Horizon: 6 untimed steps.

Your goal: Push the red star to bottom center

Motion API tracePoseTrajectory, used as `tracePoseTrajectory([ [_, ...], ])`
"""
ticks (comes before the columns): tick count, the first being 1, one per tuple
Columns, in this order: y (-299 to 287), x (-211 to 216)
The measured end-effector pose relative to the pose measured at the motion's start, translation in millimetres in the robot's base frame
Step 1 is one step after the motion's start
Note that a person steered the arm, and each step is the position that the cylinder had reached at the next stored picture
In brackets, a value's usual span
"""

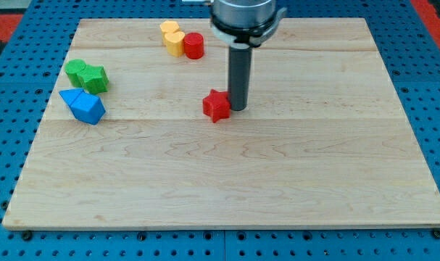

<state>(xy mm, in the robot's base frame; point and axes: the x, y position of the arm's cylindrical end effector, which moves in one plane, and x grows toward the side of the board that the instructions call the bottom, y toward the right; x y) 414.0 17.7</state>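
Camera view showed the red star (216,106) near the board's middle, with my tip (238,109) touching its right, slightly upper side (no jaws on this rod, so nothing released or clenched). Pushing from there risked sending the star leftward rather than down; an off-centre contact could also have spun it off the tip.

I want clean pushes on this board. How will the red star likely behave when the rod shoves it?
The red star looks squat and flat-based, so it should slide rather than tip or roll. Its points probably make it spin if pushed off-centre; my tip sits at its right side. The smooth wooden board likely offers little grip.
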Motion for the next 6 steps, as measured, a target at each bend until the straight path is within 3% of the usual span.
tracePoseTrajectory([
  [1,-15.6,-33.7],
  [2,-19.3,8.0],
  [3,-11.2,80.9],
  [4,-8.1,81.1],
  [5,-2.6,21.7],
  [6,-36.6,15.8],
])
